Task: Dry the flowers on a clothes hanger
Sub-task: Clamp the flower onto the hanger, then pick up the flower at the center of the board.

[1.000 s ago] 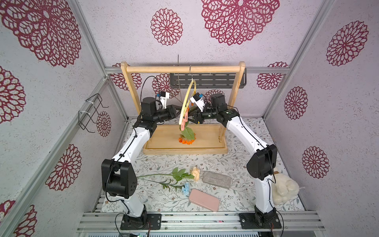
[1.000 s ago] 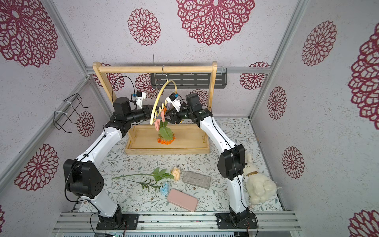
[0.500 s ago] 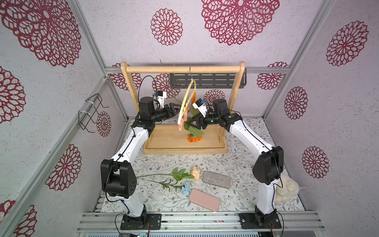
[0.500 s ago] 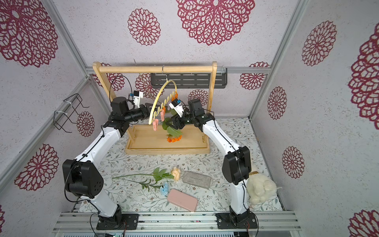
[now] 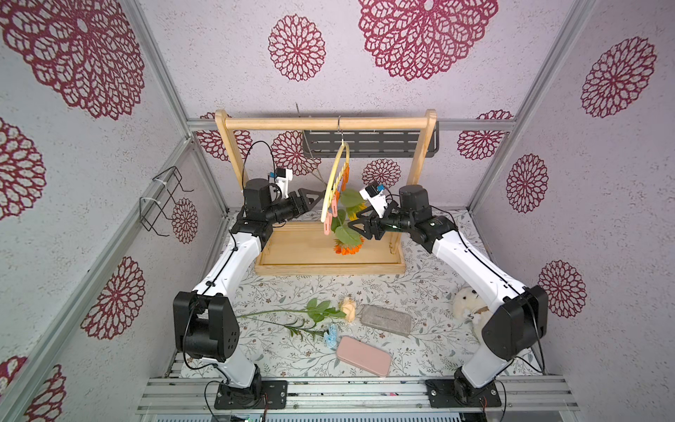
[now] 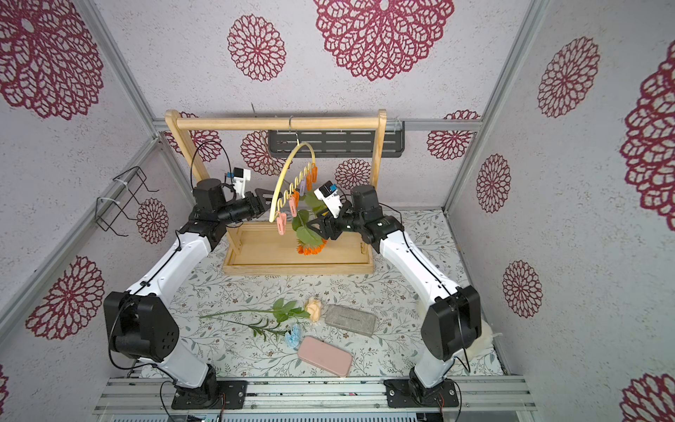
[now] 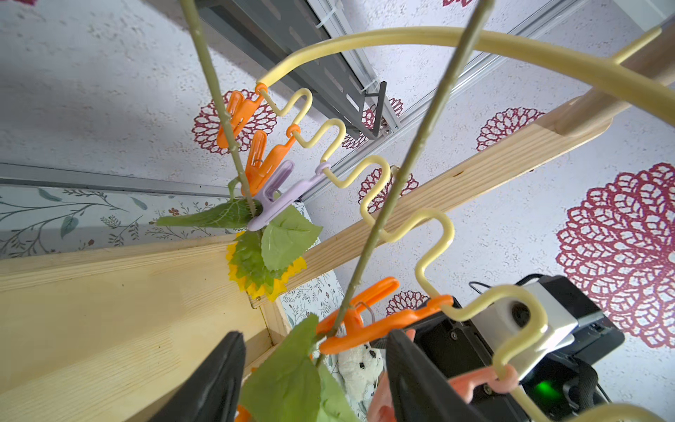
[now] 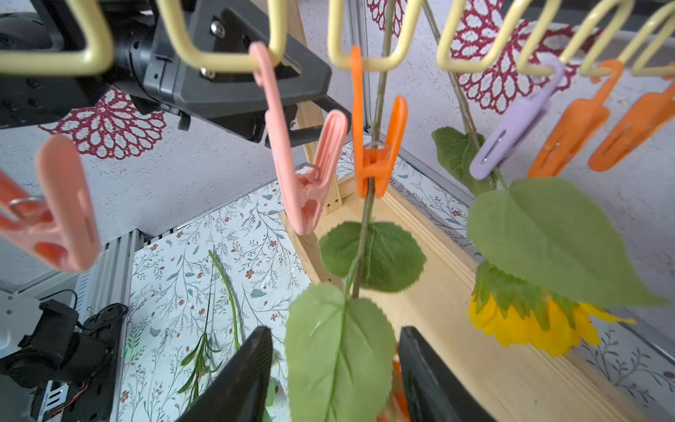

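Right fingers [image 8: 248,376] apart — orange flower [image 5: 345,235] hangs vertical, bloom down.

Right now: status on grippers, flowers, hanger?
Open: left gripper, right gripper. Clipped on hanger: sunflower, orange flower; on table: rose, blue flower. In the way: leaves between right gripper's fingers.

We see clothes hanger [image 7: 438,38] arching overhead. Lilac clip [image 7: 281,197] pinches stem of sunflower [image 7: 255,277], bloom hanging head down. Orange clip [image 7: 369,329] grips second stem [image 7: 401,175]. Our left gripper [image 7: 316,350] jaws stand apart, green leaf [image 7: 288,380] between them.
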Action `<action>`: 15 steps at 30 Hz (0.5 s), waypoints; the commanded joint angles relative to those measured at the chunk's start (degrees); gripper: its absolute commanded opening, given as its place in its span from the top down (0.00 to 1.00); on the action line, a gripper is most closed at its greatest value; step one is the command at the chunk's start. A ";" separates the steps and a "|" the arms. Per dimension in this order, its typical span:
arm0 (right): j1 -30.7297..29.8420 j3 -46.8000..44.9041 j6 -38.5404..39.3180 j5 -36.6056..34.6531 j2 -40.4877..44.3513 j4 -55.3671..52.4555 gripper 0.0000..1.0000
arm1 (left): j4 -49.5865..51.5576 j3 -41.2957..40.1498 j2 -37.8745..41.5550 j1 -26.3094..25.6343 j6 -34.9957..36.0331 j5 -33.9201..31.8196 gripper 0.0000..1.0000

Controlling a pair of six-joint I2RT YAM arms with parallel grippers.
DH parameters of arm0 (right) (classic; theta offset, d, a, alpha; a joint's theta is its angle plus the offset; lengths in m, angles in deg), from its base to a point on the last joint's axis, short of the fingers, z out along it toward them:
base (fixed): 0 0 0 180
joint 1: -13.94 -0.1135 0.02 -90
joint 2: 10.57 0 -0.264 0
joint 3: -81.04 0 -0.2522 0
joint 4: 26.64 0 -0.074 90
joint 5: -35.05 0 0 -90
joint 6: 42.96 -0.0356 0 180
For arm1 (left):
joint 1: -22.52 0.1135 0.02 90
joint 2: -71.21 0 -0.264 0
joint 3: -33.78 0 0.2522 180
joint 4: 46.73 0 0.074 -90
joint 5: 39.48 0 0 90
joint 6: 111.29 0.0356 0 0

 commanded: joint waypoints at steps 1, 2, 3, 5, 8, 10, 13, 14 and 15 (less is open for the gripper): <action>0.27 -6.24 -1.05 -3.04 8.07 7.46 0.41 | -2.05 -2.09 3.60 0.67 -0.25 -1.19 0.33; 0.28 -8.43 -0.95 -3.59 9.95 8.27 0.41 | -1.98 -2.94 4.38 0.78 -0.17 -1.76 0.33; 0.22 -9.98 -0.54 -4.07 11.44 8.38 0.41 | -1.81 -3.75 4.99 0.85 -0.08 -2.27 0.33; 0.19 -13.50 0.81 -5.14 14.67 7.63 0.41 | -1.59 -6.01 6.63 1.34 0.14 -3.19 0.32; -0.41 -19.86 4.30 -5.16 19.33 7.45 0.42 | -1.07 -10.27 9.52 1.93 0.11 -6.32 0.30; -1.70 -25.29 8.35 -4.83 22.91 8.44 0.41 | -0.81 -13.63 11.71 2.32 0.02 -8.96 0.29; -4.79 -32.07 14.04 -5.52 26.76 8.96 0.37 | 0.84 -18.63 15.39 3.32 -0.08 -11.86 0.28; -6.50 -33.39 16.41 -6.53 27.39 8.40 0.36 | 1.60 -20.51 16.83 3.84 -0.07 -12.89 0.28; -8.19 -34.46 18.55 -7.47 27.46 7.76 0.35 | 2.44 -22.05 18.17 4.14 -0.27 -13.87 0.28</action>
